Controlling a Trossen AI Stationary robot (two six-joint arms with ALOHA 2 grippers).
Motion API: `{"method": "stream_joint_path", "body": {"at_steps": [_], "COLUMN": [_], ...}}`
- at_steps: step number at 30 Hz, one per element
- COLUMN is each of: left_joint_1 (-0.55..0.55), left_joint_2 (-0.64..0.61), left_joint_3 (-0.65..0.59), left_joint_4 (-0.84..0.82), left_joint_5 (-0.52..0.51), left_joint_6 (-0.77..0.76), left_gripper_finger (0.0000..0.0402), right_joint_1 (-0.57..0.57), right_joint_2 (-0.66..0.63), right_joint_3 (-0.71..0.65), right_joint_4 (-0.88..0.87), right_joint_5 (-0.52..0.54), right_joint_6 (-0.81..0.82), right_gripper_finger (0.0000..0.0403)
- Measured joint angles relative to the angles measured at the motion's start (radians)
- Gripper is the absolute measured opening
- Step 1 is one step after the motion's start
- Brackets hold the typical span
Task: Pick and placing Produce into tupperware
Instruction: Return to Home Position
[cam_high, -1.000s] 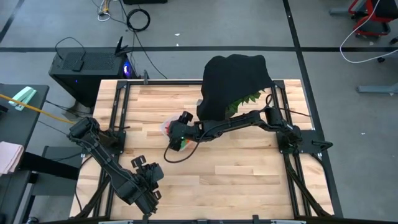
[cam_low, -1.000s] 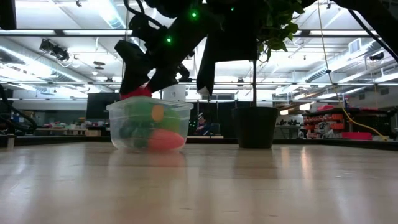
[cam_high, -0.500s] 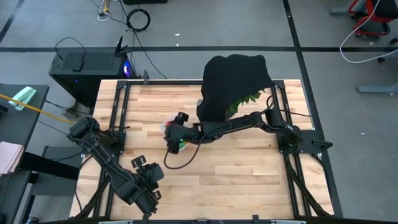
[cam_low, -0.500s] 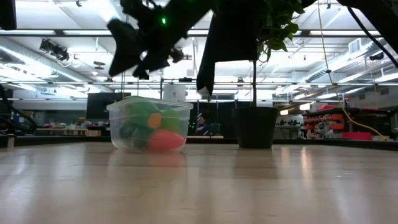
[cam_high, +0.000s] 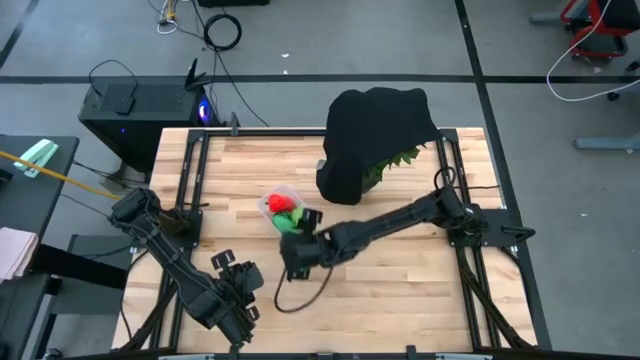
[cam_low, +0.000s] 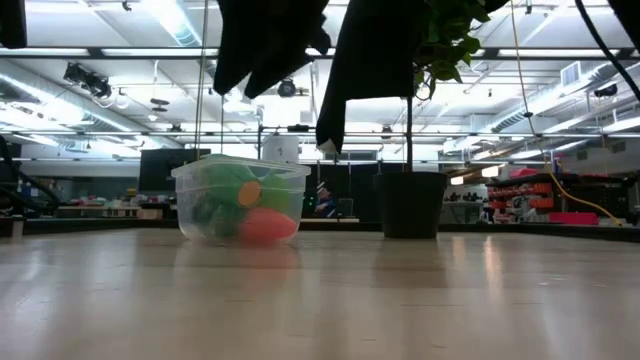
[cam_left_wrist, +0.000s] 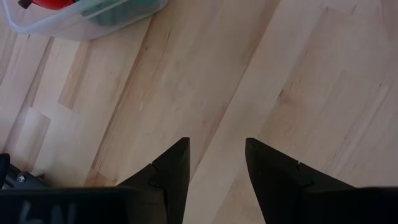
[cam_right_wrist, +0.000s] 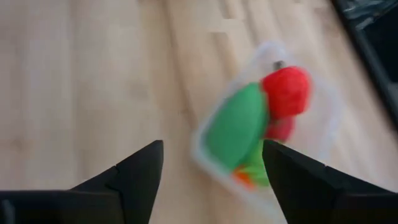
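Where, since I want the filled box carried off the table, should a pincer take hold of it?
Take the clear box by its rim, coming straight down from above: one finger inside a wall, one outside. Its top is open and it looks too wide to span. Pick a stretch away from the red toy, which sits highest.

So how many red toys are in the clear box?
2. One red toy sits on top of the pile in the clear box; a second red toy peeks out just under it. More could be hidden below.
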Motion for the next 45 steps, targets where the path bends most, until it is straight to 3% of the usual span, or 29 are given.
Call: {"method": "stream_joint_path", "body": {"at_steps": [4, 9, 15, 20, 26, 30, 37, 45], "left_joint_1": [0.004, 0.013, 0.013, 0.02, 0.035, 0.043, 0.053, 0.061], "left_joint_2": [0.0, -0.001, -0.001, -0.001, -0.001, -0.001, -0.001, -0.001], "left_joint_3": [0.0, 0.0, 0.0, 0.0, 0.0, 0.0, 0.0, 0.0], "left_joint_4": [-0.001, 0.002, 0.005, 0.003, 0.002, 0.002, 0.001, 0.0], "left_joint_5": [0.0, -0.001, 0.0, 0.0, 0.0, 0.0, 0.0, 0.0], "left_joint_6": [0.0, 0.0, 0.001, 0.004, 0.009, 0.009, 0.009, 0.009], "left_gripper_finger": [0.0162, 0.0162, 0.0162, 0.0162, 0.0162, 0.0162, 0.0162, 0.0162], "right_joint_1": [0.071, 0.153, 0.2, 0.197, 0.202, 0.213, 0.2, 0.102], "right_joint_2": [-0.033, -0.084, -0.229, -0.454, -0.757, -0.932, -1.133, -1.231], "right_joint_3": [-0.058, -0.211, -0.509, -0.845, -1.23, -1.411, -1.587, -1.748], "right_joint_4": [0.059, 0.21, 0.509, 0.873, 1.308, 1.435, 1.622, 1.888], "right_joint_5": [-0.015, 0.059, 0.119, 0.143, 0.126, 0.112, 0.058, -0.091], "right_joint_6": [0.084, 0.239, 0.467, 0.549, 0.546, 0.547, 0.469, 0.41], "right_gripper_finger": [0.026, 0.0243, 0.0235, 0.0235, 0.0231, 0.0226, 0.0219, 0.0202]}}
